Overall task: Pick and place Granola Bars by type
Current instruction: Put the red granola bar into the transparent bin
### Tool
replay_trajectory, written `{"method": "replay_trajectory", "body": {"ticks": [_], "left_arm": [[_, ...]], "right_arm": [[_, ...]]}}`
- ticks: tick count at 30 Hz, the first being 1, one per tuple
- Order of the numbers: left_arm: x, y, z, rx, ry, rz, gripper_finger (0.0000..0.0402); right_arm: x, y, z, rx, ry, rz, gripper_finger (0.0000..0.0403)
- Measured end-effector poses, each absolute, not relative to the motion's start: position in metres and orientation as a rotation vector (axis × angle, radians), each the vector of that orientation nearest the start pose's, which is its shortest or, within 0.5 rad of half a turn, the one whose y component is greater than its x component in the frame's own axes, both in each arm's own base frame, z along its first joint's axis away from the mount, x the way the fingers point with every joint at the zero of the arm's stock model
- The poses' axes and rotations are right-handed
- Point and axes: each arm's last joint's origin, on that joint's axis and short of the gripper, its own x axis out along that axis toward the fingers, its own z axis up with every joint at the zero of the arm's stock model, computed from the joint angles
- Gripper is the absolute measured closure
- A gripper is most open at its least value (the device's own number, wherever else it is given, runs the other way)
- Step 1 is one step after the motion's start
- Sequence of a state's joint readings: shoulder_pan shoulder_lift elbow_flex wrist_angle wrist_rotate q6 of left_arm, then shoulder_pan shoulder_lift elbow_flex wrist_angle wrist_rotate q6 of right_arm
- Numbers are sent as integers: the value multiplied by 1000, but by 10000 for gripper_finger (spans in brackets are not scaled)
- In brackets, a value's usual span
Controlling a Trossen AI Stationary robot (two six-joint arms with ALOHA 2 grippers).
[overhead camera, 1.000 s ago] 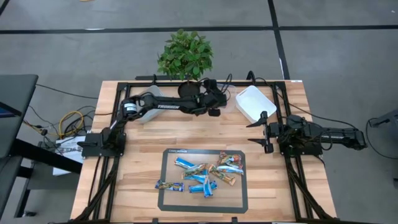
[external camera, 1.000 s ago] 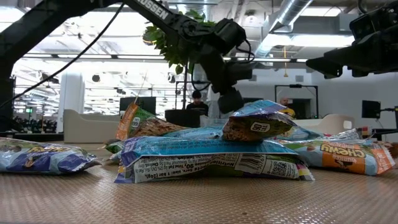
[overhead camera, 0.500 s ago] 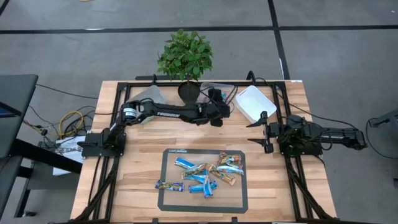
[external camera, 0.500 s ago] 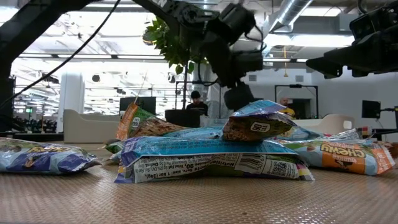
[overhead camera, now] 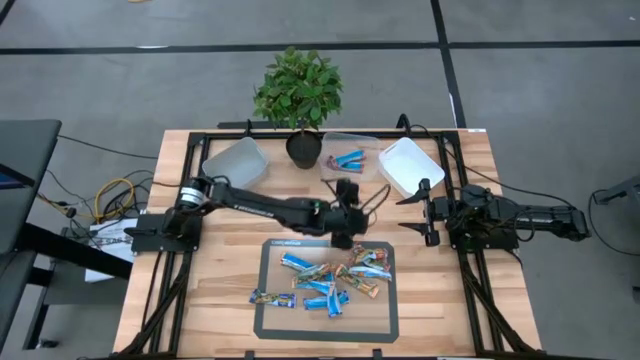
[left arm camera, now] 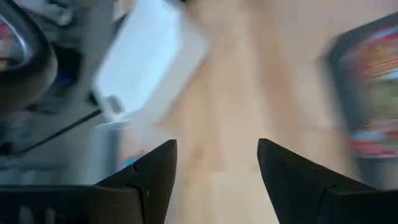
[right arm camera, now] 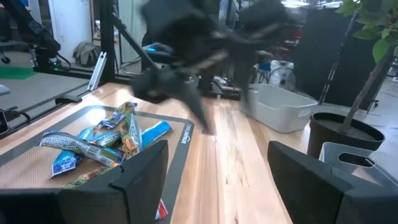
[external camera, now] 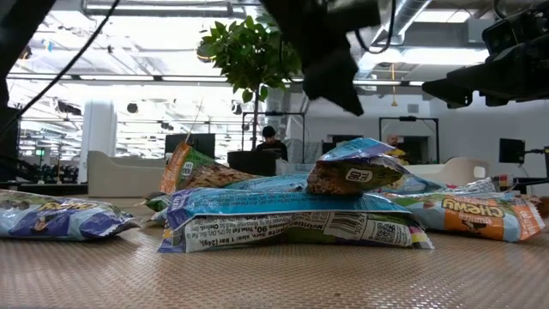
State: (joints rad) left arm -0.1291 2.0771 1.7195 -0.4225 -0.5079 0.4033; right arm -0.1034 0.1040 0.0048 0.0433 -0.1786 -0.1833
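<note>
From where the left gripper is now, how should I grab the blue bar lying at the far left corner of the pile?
Come straight down on the blue bar and pinch across its narrow middle. It lies flat on the mat, its left end clear of other bars. The left gripper, open, is just behind the mat.

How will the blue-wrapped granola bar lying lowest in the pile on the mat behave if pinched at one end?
The blue-wrapped granola bar is thin with crimped foil ends, so it probably sags or flexes. The glossy wrapper looks slippery. Another bar rests on top of it, so lifting it likely tips that one off. The left end effector is open near the mat.
</note>
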Motion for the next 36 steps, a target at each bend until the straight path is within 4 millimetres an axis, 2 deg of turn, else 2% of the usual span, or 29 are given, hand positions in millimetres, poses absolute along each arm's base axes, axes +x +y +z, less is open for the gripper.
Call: {"method": "replay_trajectory", "body": {"ticks": [8, 13, 22, 30, 36], "left_arm": [[453, -92, 235, 387, 809, -22, 184], [451, -107, 229, 333, 814, -21, 184], [469, -114, 185, 350, 834, 23, 184], [483, -118, 161, 373, 828, 8, 184], [490, -109, 149, 371, 848, 29, 184]], "right_arm": [[103, -6, 161, -175, 49, 81, 132], [103, -6, 161, -175, 49, 81, 132], [103, -6, 161, -176, 49, 80, 132], [103, -6, 161, -175, 50, 80, 132], [103, -6, 161, -175, 50, 80, 132]]}}
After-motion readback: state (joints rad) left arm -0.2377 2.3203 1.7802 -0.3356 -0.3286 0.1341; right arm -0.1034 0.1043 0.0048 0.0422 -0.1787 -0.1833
